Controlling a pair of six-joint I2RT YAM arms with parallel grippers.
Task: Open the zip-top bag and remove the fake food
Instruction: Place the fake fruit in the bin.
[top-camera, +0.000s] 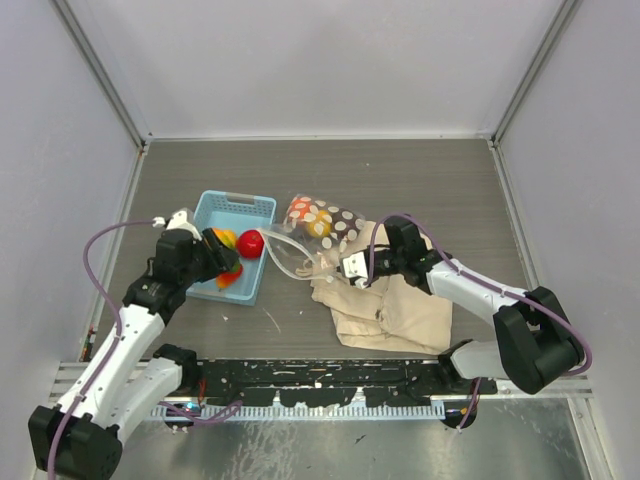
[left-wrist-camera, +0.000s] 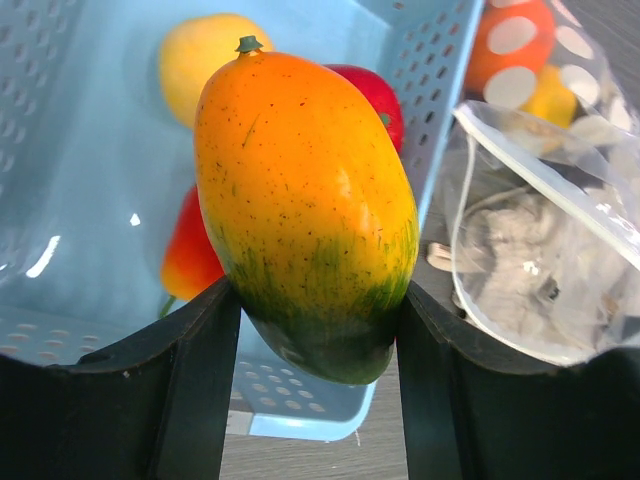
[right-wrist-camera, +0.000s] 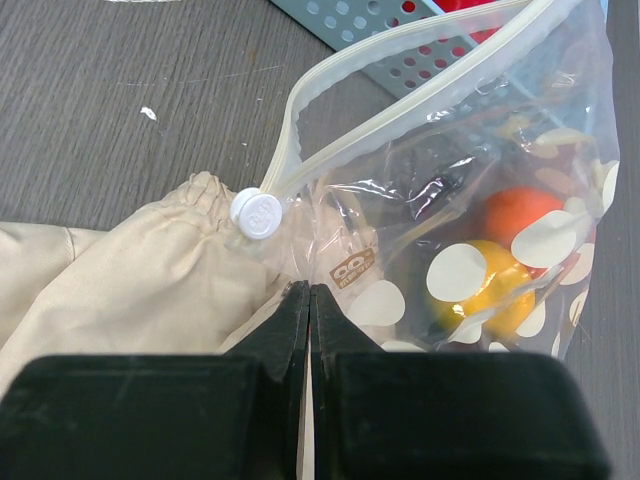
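My left gripper (top-camera: 226, 256) is shut on an orange-and-green fake mango (left-wrist-camera: 305, 200) and holds it over the light blue basket (top-camera: 245, 207). A yellow fruit (left-wrist-camera: 195, 55), a red one (left-wrist-camera: 378, 95) and a red-orange one (left-wrist-camera: 188, 255) lie in the basket. The clear spotted zip-top bag (top-camera: 322, 232) lies right of the basket with its mouth open. An orange fruit (right-wrist-camera: 520, 212) and a yellow one (right-wrist-camera: 485, 290) are inside it. My right gripper (right-wrist-camera: 310, 295) is shut on the bag's near edge, by the white zip slider (right-wrist-camera: 257, 213).
A beige cloth drawstring bag (top-camera: 395, 310) lies under the zip-top bag and my right gripper (top-camera: 352, 268). The basket's wall (left-wrist-camera: 445, 90) stands between the mango and the zip-top bag (left-wrist-camera: 545, 260). Grey walls enclose the table on three sides.
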